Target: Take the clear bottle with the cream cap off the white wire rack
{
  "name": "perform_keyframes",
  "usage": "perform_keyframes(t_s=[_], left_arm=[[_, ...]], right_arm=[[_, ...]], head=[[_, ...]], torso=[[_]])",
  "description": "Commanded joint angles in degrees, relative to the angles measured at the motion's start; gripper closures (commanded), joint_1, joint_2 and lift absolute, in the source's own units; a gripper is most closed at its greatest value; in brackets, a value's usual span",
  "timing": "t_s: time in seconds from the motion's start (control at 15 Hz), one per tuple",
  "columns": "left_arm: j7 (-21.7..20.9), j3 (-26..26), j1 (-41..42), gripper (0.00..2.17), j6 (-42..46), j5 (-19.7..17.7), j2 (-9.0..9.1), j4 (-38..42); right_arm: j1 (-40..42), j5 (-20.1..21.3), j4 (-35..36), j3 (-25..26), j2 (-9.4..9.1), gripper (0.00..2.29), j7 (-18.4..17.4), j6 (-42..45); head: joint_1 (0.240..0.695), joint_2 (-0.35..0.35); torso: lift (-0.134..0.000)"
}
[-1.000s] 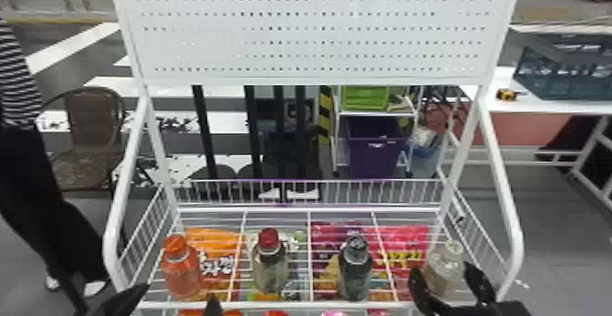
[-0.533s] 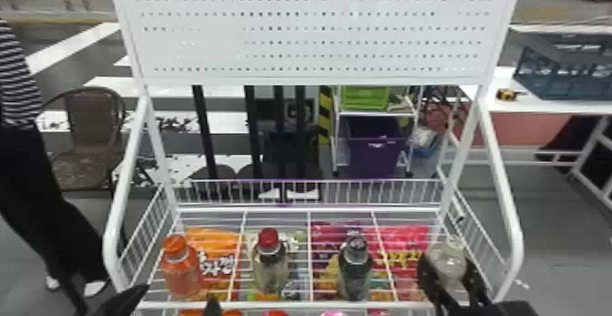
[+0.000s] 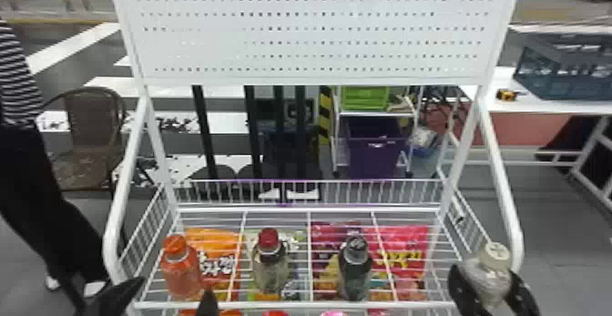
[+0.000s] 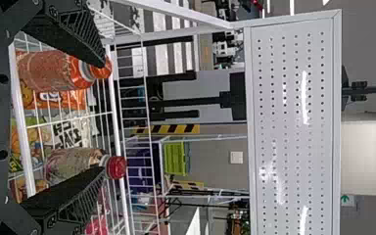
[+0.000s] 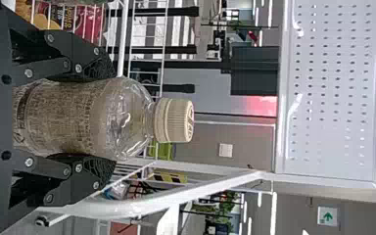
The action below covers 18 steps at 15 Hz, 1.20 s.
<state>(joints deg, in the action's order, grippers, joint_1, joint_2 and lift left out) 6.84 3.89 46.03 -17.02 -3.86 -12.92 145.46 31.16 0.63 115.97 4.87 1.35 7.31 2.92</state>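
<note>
Clearly, the right pincer (image 3: pixel 486 273) has its two fingers closed against opposite sides of the clear bottle with the cream cap (image 3: pixel 492 277), which is held cap up at the right front corner of the white wire rack (image 3: pixel 291 305). Meanwhile the left pincer (image 3: pixel 175 285) is spread wide with nothing in its grip, near the orange-capped bottle (image 3: pixel 180 269); the red-capped bottle (image 3: pixel 269 269) and dark-capped bottle (image 3: pixel 355 269) stand upright on the rack.

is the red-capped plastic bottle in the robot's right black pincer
No, the right black pincer holds the clear plastic bottle with the cream cap.
</note>
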Motion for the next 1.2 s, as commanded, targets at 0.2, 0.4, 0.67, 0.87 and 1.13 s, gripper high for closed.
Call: perform_keyframes(t_s=[0.2, 0.4, 0.67, 0.87, 1.13], left_arm=[[-0.42, -4.68, -0.42, 0.14, 0.36, -2.73, 0.35, 0.17], [-0.69, -5.91, -0.42, 0.14, 1.06, -3.7, 0.61, -0.18], [-0.86, -6.35, -0.59, 0.14, 3.0, -4.4, 0.7, -1.15], [-0.86, -6.35, -1.12, 0.14, 3.17, -4.84, 0.7, -1.76], [-0.95, -6.26, -0.86, 0.14, 3.17, -4.84, 0.79, -1.24]], right_arm=[[14.72, -2.21, 14.29, 3.65, 0.06, 1.77, 1.48, 2.22], [21.49, -5.29, 19.03, 6.2, -0.21, 1.77, 2.1, 5.56], [27.73, -6.17, 20.0, 6.99, -1.35, 1.77, 2.1, 13.82], [29.05, -6.08, 21.23, 7.17, -1.4, 1.77, 2.45, 13.99], [29.22, -5.9, 21.85, 7.17, -1.4, 1.77, 2.54, 13.82]], head=[[0.499, 0.0], [0.499, 0.0], [0.499, 0.0], [0.499, 0.0], [0.499, 0.0]], torso=[[0.0], [0.0], [0.0], [0.0], [0.0]])
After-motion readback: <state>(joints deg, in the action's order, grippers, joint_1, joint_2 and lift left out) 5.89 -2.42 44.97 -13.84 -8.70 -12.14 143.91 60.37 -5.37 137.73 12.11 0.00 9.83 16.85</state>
